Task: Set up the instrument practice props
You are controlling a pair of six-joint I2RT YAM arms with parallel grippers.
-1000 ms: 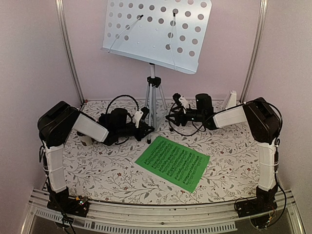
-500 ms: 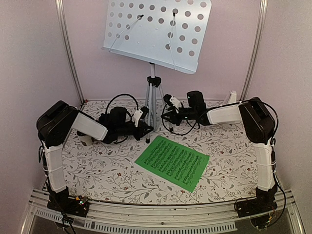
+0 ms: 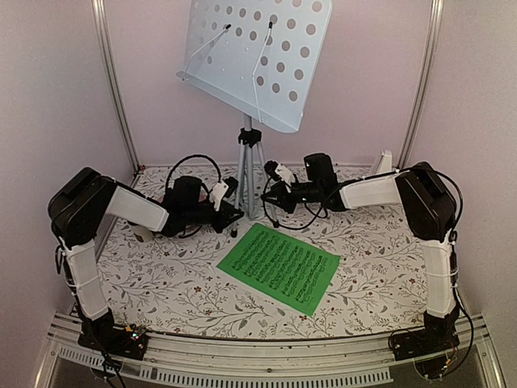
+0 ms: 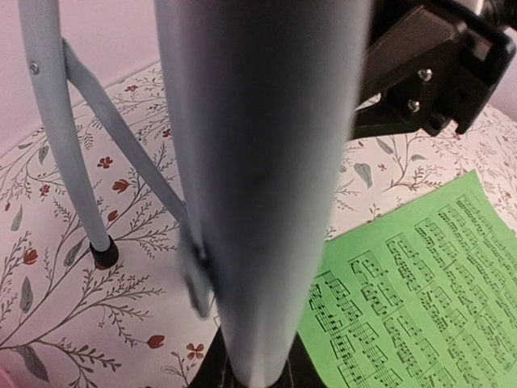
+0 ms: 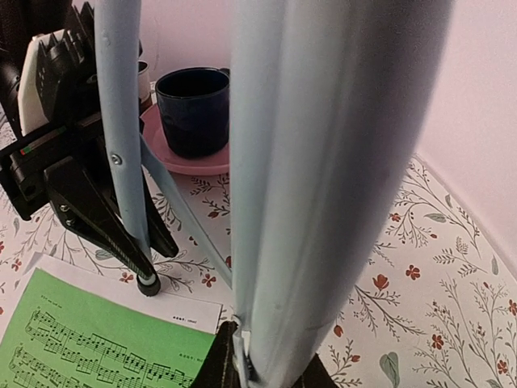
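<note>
The pale grey music stand point(image 3: 249, 158) stands at the back middle, its hole-punched desk point(image 3: 250, 61) tilted up high. My left gripper point(image 3: 232, 215) is shut on the tripod's left leg point(image 4: 258, 162). My right gripper point(image 3: 271, 194) is shut on the right leg point(image 5: 323, 194). A green sheet of music point(image 3: 280, 267) lies flat in front of the tripod, and a white sheet point(image 5: 121, 301) pokes out from under its near edge. A small white pyramid, the metronome point(image 3: 382, 165), shows behind my right arm.
A dark blue cup point(image 5: 192, 109) on a pink plate point(image 5: 174, 152) sits at the back left behind the tripod. Pink walls and metal posts point(image 3: 113, 89) close in the floral table point(image 3: 380, 267) on three sides.
My right gripper has closed on the tripod leg. Both arms and the stand have shifted left, the desk has swung left and turned, and the green sheet has slid slightly left.
</note>
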